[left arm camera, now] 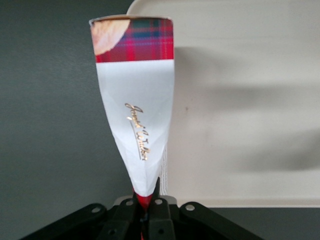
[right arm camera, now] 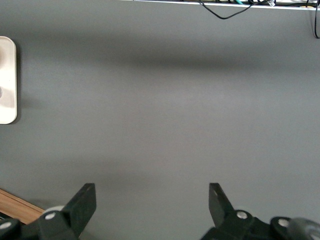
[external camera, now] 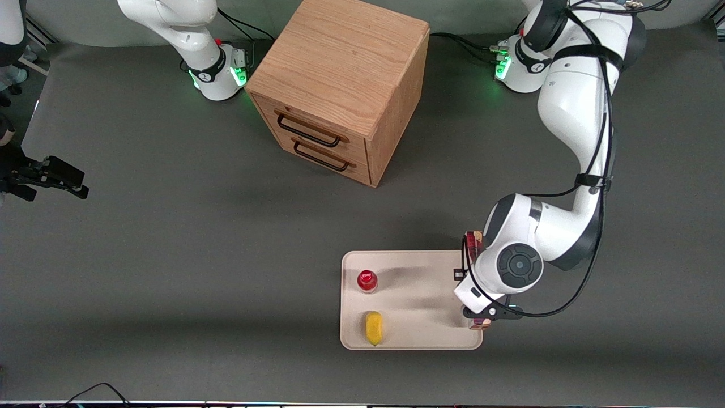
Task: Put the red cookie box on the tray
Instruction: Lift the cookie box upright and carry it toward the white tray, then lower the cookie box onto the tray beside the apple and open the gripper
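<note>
My left gripper (left arm camera: pixel 146 201) is shut on the red cookie box (left arm camera: pixel 135 100), pinching its narrow edge. The box shows a white patch with gold script and a tartan end with a cookie print. In the front view only the box's two ends show, one (external camera: pixel 473 243) farther from the camera and one (external camera: pixel 480 324) nearer, with the wrist covering its middle. The box hangs along the edge of the cream tray (external camera: pixel 419 294) at the working arm's end, partly over the mat. The tray also shows in the left wrist view (left arm camera: pixel 240 100). Whether the box touches the tray I cannot tell.
A small red-capped bottle (external camera: pixel 367 280) and a yellow object (external camera: pixel 374 327) stand on the tray toward the parked arm's end. A wooden drawer cabinet (external camera: pixel 340 85) with two shut drawers stands farther from the camera. Dark grey mat (external camera: pixel 170 255) surrounds the tray.
</note>
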